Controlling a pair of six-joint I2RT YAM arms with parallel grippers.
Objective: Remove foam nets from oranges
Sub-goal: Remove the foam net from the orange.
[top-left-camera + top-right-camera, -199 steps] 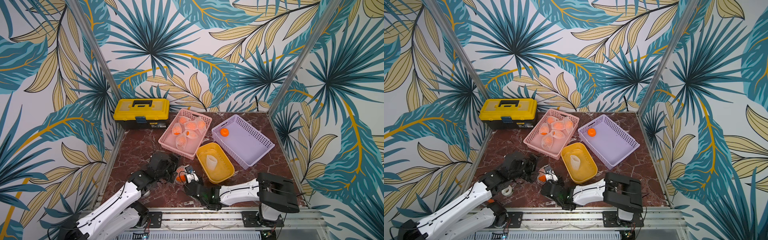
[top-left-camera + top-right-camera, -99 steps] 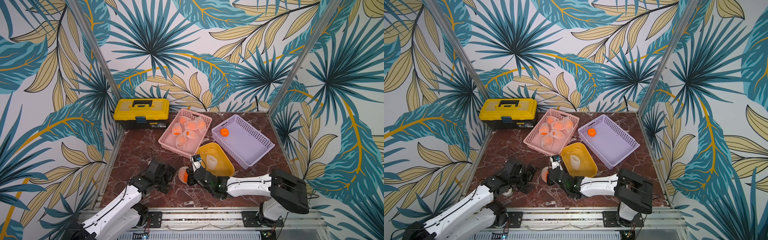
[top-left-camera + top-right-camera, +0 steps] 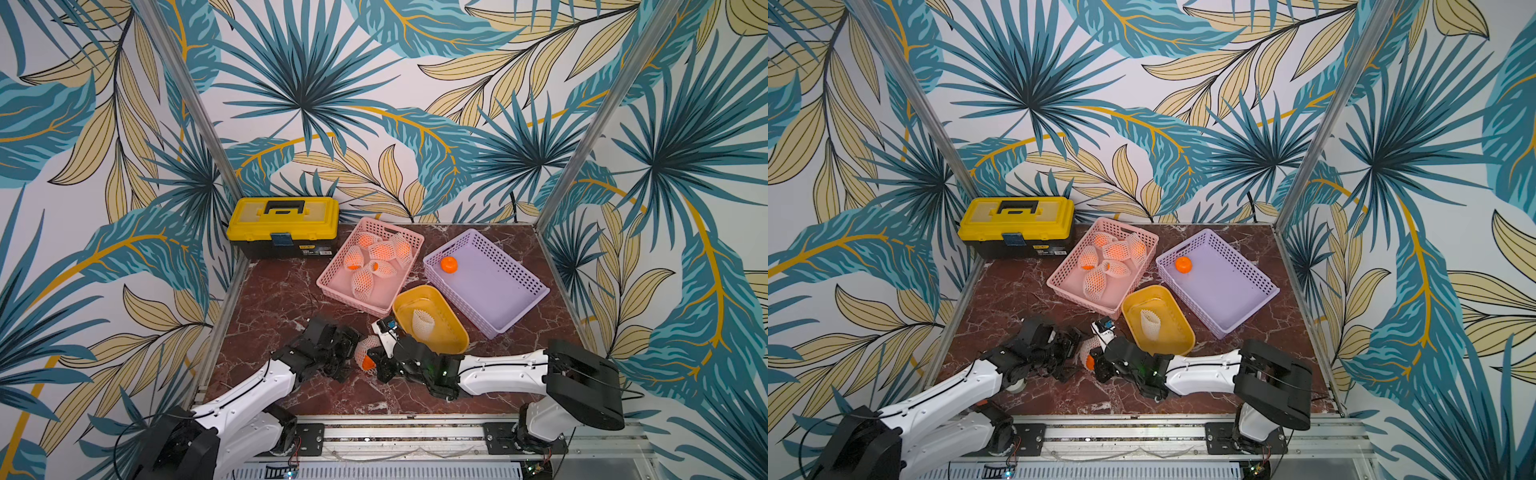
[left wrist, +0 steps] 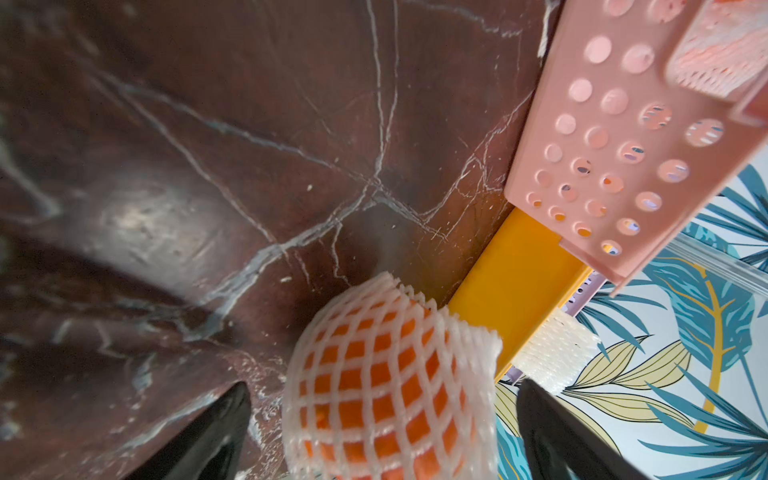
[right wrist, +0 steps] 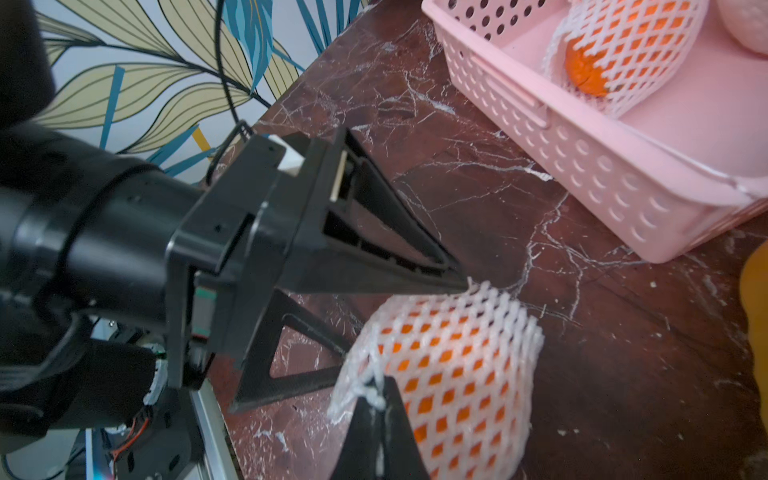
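Right gripper (image 5: pixel 376 401) is pinched tight on the rim of the foam net (image 5: pixel 457 332), w/ a tuft of mesh bunched btwn its tips. The orange (image 3: pixel 367 364) sits inside, one bare end poking out of the net's mouth on the rail side. Can't tell if the fruit rests on the table (image 3: pixel 270 299) or hangs just off it. Right arm reaches in from the front-right base, low & nearly level.

Left gripper (image 4: pixel 384 386) is spread wide, a finger on either side of the same netted fruit w/ gaps both sides. In the right wrist view one fingertip (image 5: pixel 459 282) is right at the net's far rim; contact unclear. Left arm comes in diagonally from the front-left base, forearm low. The two grippers point at each other, fruit btwn them.

Room:
- Behind the left gripper & on toward the yellow toolbox (image 3: pixel 286 220): bare table.
- Just beyond the right gripper: yellow tray (image 3: pixel 457 338), rim close to its wrist, w/ an empty net (image 3: pixel 423 324) standing inside.
- Beyond both grippers: pink basket (image 3: pixel 332 266), corner up against the tray, holding several netted oranges (image 3: pixel 361 282).
- Past the tray: purple basket (image 3: pixel 511 260) w/ one bare orange (image 3: pixel 449 264).
- Front rail (image 3: pixel 395 432) lies behind both arms.
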